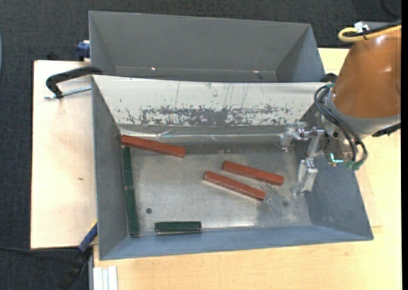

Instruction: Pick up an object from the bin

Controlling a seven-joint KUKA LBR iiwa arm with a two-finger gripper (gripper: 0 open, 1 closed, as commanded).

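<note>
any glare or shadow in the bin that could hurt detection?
Camera view: strong glare on the bin's back wall; mild sheen on its floor; the three red-brown bars stand out clearly; the three dark green bars sit low-contrast against the darker left and front walls.

Soft even light; pale glare on the bin's back wall (210, 94)

Orange cover (373, 72) running off right edge, rest of it lying out of frame. Dark speck (148, 211) on bin (191, 40) floor reading too small to name. Counter (255, 269) getting cut off along bottom edge.
</note>
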